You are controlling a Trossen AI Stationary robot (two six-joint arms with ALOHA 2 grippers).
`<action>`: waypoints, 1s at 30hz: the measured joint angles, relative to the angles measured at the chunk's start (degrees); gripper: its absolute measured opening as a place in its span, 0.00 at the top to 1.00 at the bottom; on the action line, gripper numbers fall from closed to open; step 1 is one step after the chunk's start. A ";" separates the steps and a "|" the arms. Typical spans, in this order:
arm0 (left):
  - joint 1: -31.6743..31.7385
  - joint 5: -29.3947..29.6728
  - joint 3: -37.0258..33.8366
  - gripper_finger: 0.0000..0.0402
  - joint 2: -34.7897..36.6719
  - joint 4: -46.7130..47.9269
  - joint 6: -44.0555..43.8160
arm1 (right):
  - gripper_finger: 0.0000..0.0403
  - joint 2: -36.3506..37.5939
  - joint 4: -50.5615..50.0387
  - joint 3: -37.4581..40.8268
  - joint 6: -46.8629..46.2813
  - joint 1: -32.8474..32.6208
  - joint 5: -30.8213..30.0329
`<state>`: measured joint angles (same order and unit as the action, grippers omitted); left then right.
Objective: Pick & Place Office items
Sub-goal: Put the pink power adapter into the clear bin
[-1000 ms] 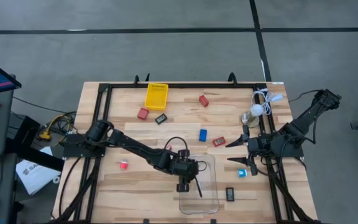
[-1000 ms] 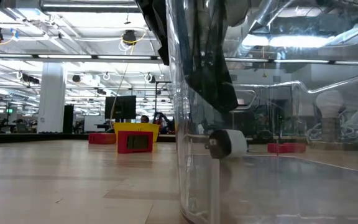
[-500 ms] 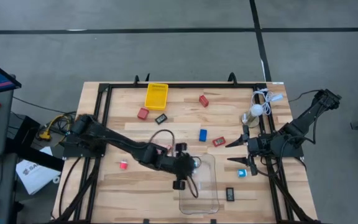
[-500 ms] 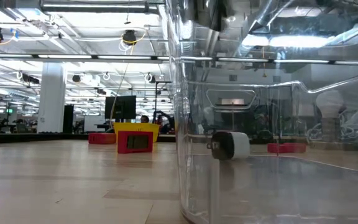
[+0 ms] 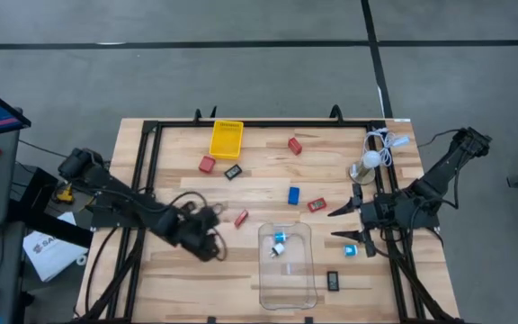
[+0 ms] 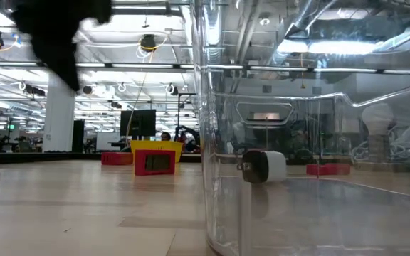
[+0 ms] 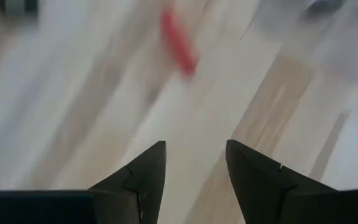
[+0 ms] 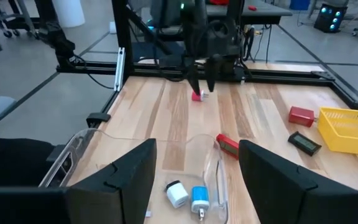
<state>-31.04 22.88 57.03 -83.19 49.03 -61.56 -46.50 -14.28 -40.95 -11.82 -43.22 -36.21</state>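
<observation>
A white-and-cyan piece [image 5: 279, 245] lies inside the clear bin [image 5: 288, 297] near the desk's [image 5: 259, 189] front edge. The left gripper [image 5: 212, 236] hangs beside it, jaws apart and empty. Right gripper [image 5: 342, 222] waits, jaws apart. Farther back lie red [image 5: 294, 145] and blue blocks [image 5: 293, 194].

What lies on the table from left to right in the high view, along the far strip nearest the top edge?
Red block → yellow tray → black piece → second red block → white lamp.
</observation>
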 joint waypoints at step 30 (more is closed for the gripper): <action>-3.57 -19.68 -14.25 0.46 5.31 4.14 -45.66 | 0.45 -1.66 1.49 0.00 3.51 -0.74 -0.13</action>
<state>-34.61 3.20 42.78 -77.88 53.17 -107.22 -48.16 -12.79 -40.95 -8.31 -43.97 -36.34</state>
